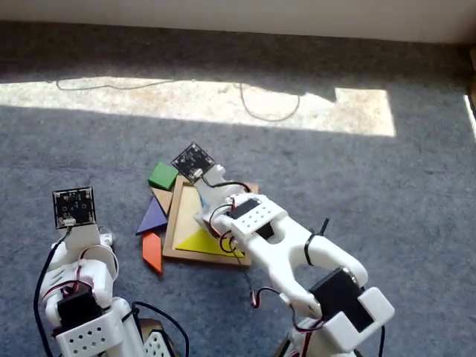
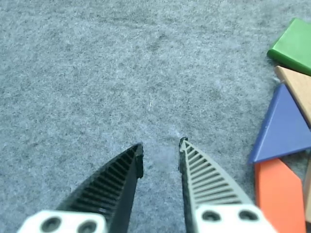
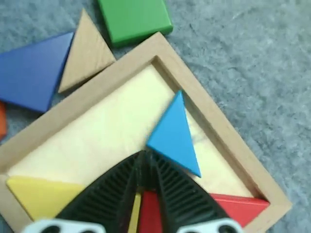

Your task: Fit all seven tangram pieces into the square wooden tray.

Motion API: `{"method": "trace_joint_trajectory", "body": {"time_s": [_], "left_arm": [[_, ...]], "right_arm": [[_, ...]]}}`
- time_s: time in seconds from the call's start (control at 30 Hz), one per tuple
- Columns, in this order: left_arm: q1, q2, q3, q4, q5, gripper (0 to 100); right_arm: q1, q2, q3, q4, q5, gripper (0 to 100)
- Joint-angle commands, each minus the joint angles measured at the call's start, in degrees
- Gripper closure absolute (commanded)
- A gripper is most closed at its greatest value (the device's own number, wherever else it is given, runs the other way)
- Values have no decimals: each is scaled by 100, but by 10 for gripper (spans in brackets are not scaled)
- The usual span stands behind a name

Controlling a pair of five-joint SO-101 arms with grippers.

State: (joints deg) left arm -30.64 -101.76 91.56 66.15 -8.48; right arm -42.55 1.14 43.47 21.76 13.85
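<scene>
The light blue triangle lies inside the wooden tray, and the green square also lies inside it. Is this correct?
Not quite. The light blue triangle lies inside the wooden tray, but the green square lies outside it, on the carpet by one corner. The right wrist view shows this.

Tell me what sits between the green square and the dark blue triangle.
A tan triangle lies between them, outside the tray; the right wrist view shows it.

Grey carpet (image 1: 372, 208): tray (image 3: 73, 107), green square (image 1: 163, 176), tan triangle (image 1: 163, 199), blue triangle (image 1: 153, 217), orange piece (image 1: 152, 251).
</scene>
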Motion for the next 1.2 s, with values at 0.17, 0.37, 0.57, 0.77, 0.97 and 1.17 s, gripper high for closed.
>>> {"method": "trace_joint_trajectory", "body": {"time_s": [0.17,0.37,0.57,0.77,0.97,1.17], "left_arm": [[110,-75,-295,-114,53,863],[110,-75,-295,-114,53,863],[110,-75,-295,-114,53,863],[110,-75,-295,-114,53,863],[110,-75,-295,-114,53,863],[110,-75,-295,-114,53,863]], "right_arm": [[312,110,-479,119,-9,993],[813,75,-514,716,-9,993],[620,-549,-673,1262,-26,993],[31,-1024,-708,1244,-53,993],[-277,-453,-681,92,-53,993],[-268,356,-716,-541,-53,993]]}}
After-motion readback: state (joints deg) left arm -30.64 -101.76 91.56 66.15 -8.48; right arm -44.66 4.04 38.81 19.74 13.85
